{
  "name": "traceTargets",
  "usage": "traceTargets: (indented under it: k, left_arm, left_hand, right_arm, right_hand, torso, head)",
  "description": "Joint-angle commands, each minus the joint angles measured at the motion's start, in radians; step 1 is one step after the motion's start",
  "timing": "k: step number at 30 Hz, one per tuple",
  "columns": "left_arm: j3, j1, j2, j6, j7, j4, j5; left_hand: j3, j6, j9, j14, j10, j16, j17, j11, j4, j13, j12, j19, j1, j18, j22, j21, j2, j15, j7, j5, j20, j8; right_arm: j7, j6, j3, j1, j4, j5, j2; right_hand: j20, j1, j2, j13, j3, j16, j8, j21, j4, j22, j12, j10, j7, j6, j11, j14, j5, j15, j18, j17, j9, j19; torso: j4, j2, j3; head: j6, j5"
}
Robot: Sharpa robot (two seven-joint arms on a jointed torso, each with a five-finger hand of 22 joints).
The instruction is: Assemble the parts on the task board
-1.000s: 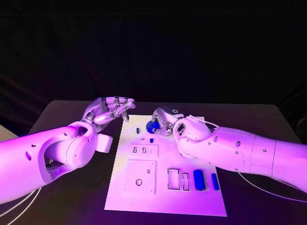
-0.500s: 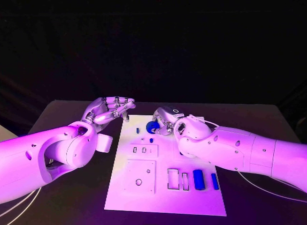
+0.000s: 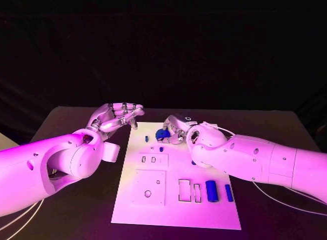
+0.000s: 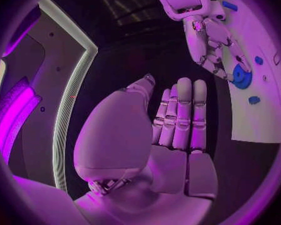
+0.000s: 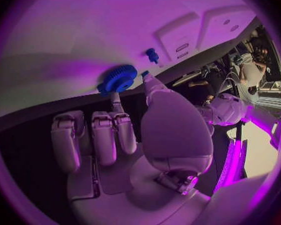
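L hand hovers off the task board's left edge, fingers together and curled, holding nothing. Blue gear sits at the board's far end. R hand is at it, thumb clear of it. Gear looks small, light, rigid plastic; toothed rim gives grip, so hold by rim edges, not face. Could slip if tilted.

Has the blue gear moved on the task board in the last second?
No. The blue gear sits at the same spot near the task board's far edge, at the right robot hand.
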Motion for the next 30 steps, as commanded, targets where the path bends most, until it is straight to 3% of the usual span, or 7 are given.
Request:
traceTargets:
  k: [1,14,30]
  left_arm:
    - [0.001,0.001,0.001,0.015,0.004,0.001,-0.001]
    - [0.001,0.001,-0.002,0.014,0.004,0.002,-0.001]
    - [0.001,0.001,-0.007,0.012,0.005,0.002,-0.002]
  left_hand:
    - [0.005,-0.005,0.001,-0.001,-0.007,0.007,-0.001,0.002,0.001,0.001,-0.002,-0.006,0.007,0.014,0.001,0.005,0.005,0.0,0.001,0.001,-0.001,-0.006]
    - [0.007,-0.006,0.001,-0.002,-0.009,0.008,-0.001,0.003,-0.001,0.001,-0.002,-0.007,0.01,0.014,0.002,0.007,0.006,0.001,0.002,0.001,-0.001,-0.007]
    - [0.008,-0.007,0.001,-0.002,-0.009,0.009,-0.002,0.003,-0.001,0.001,-0.002,-0.007,0.011,0.014,0.003,0.008,0.007,0.001,0.002,0.001,-0.001,-0.008]
  right_arm:
    - [0.02,0.039,-0.001,-0.001,0.0,0.023,-0.003]
    - [0.0,0.049,-0.003,-0.001,-0.002,0.021,-0.022]
    - [0.008,0.032,-0.006,-0.002,0.031,0.028,-0.054]
  right_hand:
    - [0.004,-0.005,0.007,0.263,-0.001,0.003,0.0,0.004,-0.001,0.263,0.004,0.108,-0.001,0.012,0.004,0.104,0.011,0.001,-0.007,0.263,0.003,0.103]
    - [0.003,-0.006,0.012,0.263,0.004,0.003,0.001,0.004,-0.003,0.263,0.004,0.108,-0.003,0.018,0.002,0.104,0.025,0.0,-0.007,0.263,0.005,0.103]
    - [0.002,-0.006,0.01,0.263,0.004,0.003,0.002,0.004,-0.002,0.263,0.004,0.108,-0.004,0.021,0.001,0.104,0.03,-0.001,-0.007,0.263,0.005,0.103]
  torso:
    - [-0.0003,0.0,-0.0007]
    - [-0.0007,0.0,-0.0013]
    - [0.0011,0.001,-0.0008]
  head:
    - [-0.001,-0.002]
    - [0.002,-0.002]
    - [-0.001,-0.004]
